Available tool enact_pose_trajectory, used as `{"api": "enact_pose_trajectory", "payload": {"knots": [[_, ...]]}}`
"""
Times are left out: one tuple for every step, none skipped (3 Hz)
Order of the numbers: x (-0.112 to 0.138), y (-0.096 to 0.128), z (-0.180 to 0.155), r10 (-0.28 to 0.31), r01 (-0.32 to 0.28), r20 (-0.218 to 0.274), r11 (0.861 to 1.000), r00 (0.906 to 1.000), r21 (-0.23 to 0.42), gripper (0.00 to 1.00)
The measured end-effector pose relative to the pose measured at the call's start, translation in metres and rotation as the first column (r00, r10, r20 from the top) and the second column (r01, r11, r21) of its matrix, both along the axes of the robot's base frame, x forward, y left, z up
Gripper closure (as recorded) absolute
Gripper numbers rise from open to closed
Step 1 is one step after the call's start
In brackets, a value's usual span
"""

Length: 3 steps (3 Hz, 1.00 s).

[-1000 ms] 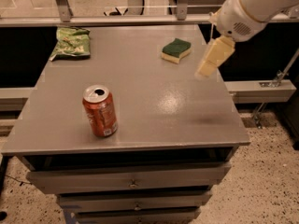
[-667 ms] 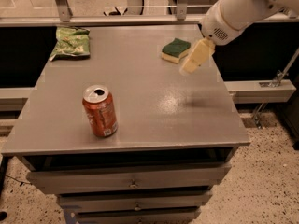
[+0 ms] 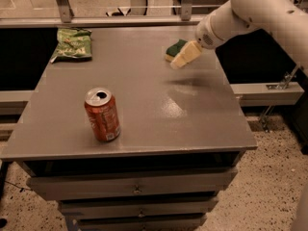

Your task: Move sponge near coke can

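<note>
The sponge [image 3: 174, 48], dark green on top with a pale yellow base, lies on the grey table [image 3: 139, 81] at the far right. Most of it is hidden behind my gripper [image 3: 184, 56], whose cream-coloured tip hangs just above and in front of it. The white arm comes in from the upper right. The coke can [image 3: 102, 114], red-orange with a silver top and a small white patch near its base, stands upright at the front left of the table, far from the sponge.
A light green snack bag [image 3: 72, 43] lies at the table's back left corner. A metal rail runs behind the table. The table's right edge is close to the sponge. Drawers sit under the tabletop.
The gripper has moved left and toward the back of the table, from beside the sponge's right to just in front of it. The sponge and can have not moved.
</note>
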<state>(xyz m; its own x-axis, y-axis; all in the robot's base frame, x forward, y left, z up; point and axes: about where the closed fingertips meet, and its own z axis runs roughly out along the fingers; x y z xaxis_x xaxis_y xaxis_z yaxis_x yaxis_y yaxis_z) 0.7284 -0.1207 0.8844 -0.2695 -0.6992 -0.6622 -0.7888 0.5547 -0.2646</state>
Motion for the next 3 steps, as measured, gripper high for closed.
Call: {"api": "enact_pose_trajectory", "payload": {"knots": [[0.031, 0.004, -0.017, -0.047, 0.047, -0.002, 0.995, 0.9989, 0.083, 0.0], [0.052, 0.008, -0.027, -0.078, 0.078, -0.009, 0.987, 0.9969, 0.137, 0.0], [0.062, 0.01, -0.035, -0.092, 0.093, -0.017, 0.981, 0.9956, 0.168, 0.16]]}}
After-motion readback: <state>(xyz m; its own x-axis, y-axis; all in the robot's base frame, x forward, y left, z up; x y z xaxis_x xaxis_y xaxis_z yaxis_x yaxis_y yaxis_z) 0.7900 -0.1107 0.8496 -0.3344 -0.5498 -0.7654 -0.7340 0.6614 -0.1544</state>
